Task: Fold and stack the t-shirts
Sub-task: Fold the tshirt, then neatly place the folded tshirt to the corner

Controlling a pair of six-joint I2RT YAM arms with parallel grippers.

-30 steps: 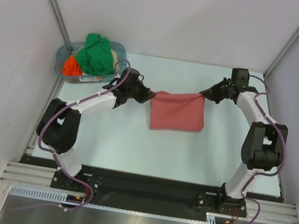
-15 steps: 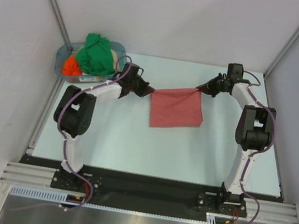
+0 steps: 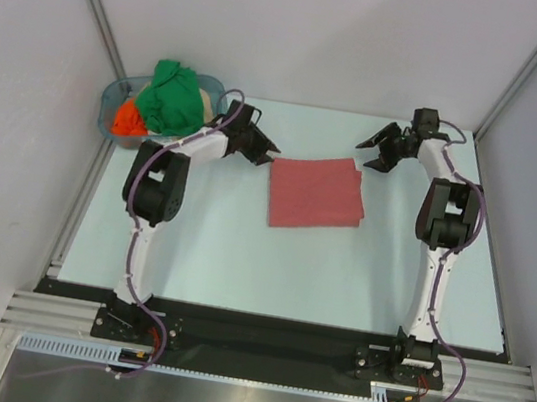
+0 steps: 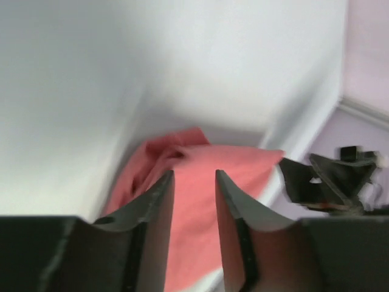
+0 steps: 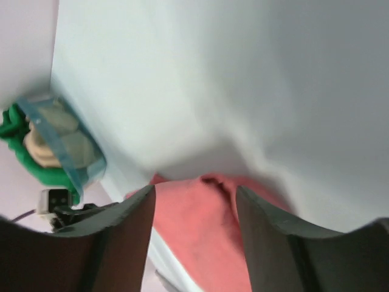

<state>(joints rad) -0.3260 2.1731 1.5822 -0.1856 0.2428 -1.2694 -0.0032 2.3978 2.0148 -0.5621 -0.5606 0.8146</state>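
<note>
The folded salmon-red t-shirt [image 3: 316, 192] is lying flat on the table [image 3: 240, 257], just above the centre of the top view. The left gripper [image 3: 264, 150] is being held just off its upper-left corner and the right gripper [image 3: 370, 153] near its upper-right corner. Both sets of jaws are being held apart, with nothing between them. At the upper left, the green t-shirt [image 3: 173, 96], orange t-shirt [image 3: 127, 121] and beige t-shirt [image 3: 205, 103] are being held in a clear tub [image 3: 110, 99].

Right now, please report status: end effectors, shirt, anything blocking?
Left end effector open, right end effector open. Salmon-red t-shirt folded flat, ungripped. Nothing on it.
</note>
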